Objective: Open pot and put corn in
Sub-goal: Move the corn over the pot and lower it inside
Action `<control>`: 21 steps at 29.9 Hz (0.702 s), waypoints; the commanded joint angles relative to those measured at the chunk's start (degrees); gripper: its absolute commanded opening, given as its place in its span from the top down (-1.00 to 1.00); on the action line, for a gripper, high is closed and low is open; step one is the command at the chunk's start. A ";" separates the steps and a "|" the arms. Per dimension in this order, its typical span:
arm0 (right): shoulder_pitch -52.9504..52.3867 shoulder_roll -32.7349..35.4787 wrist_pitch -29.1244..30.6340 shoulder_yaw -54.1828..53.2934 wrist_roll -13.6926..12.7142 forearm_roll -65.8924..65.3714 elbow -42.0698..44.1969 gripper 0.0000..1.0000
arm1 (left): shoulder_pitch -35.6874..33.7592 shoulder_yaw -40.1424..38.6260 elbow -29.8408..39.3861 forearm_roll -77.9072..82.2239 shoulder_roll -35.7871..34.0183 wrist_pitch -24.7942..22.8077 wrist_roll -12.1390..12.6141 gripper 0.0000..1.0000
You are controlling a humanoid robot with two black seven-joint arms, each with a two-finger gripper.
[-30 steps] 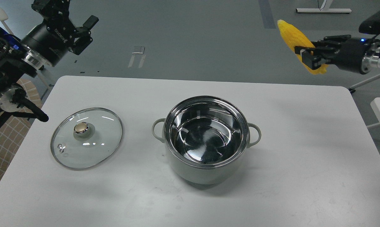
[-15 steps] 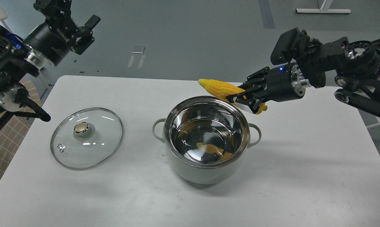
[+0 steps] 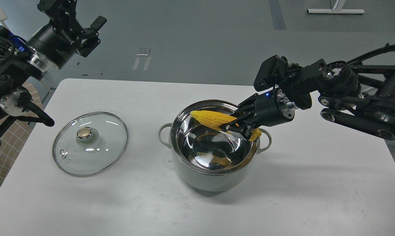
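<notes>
Right claw [image 3: 238, 126] grips corn [image 3: 210, 118] over pot [image 3: 213, 144], mid-desk [image 3: 315, 183]. Left claw [image 3: 89, 31] wide, empty, past far-left corner. Risk: butt seemingly overhangs rim, corn tips out on release.

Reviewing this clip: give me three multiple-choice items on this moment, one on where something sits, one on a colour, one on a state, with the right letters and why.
1. Where is the glass lid?
A. on the pot
B. flat on the table, to the left of the pot
C. in the left gripper

2. What colour is the corn?
A. yellow
B. green
C. white

3. What is the right gripper doing?
A. hanging open and empty
B. resting on the table
C. shut on the corn over the pot

Answers:
1 B, the lid lies on the table apart from the pot.
2 A, the cob is bright yellow.
3 C, its fingers clamp the cob above the pot's open mouth, while the left gripper hangs empty.
</notes>
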State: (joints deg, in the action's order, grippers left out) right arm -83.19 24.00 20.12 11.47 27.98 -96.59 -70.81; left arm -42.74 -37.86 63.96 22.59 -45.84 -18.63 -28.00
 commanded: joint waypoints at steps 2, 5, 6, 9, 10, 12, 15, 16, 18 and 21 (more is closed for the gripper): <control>0.66 -3.34 -0.08 0.04 0.02 0.00 3.13 0.87 | 0.11 -0.02 0.02 0.00 0.05 0.08 0.00 -0.88; 1.36 -4.92 -0.08 0.04 0.02 0.00 4.62 0.85 | 0.11 -0.10 -0.07 0.00 0.14 0.08 0.00 -0.89; 1.53 -4.92 -0.08 0.13 0.02 0.00 4.71 0.81 | 0.11 -0.10 0.02 0.00 0.14 0.08 0.00 -0.88; 2.15 -5.10 -0.08 1.00 0.02 0.00 5.24 0.79 | 0.11 -0.19 0.02 0.00 0.14 0.08 0.00 -0.89; 2.41 -5.19 -0.34 1.18 0.02 0.00 5.42 0.75 | 0.20 -0.19 -0.07 0.00 0.14 0.08 0.00 -0.89; 3.64 -5.80 -0.61 1.19 0.02 0.00 6.03 0.69 | 0.20 -0.28 -0.07 0.00 0.22 0.08 0.00 -0.89; 4.00 -6.07 -0.61 1.27 0.02 0.00 6.56 0.59 | 0.20 -0.28 -0.07 0.00 0.14 0.08 0.00 -0.88; 4.00 -6.07 -0.70 1.27 0.02 -0.09 6.56 0.58 | 0.20 -0.28 0.02 0.00 0.14 0.08 0.00 -0.88; 4.00 -6.42 -0.61 1.27 0.02 -0.09 6.56 0.50 | 0.20 -0.28 0.02 0.00 0.05 0.08 0.00 -0.89; 4.08 -7.12 -0.70 1.27 0.02 0.00 7.00 0.39 | 0.29 -0.28 0.02 0.00 0.05 0.08 0.00 -0.88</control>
State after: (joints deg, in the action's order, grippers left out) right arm -79.15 17.41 19.47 12.74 28.01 -96.59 -64.14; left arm -42.53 -38.15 63.91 22.59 -45.76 -18.54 -28.00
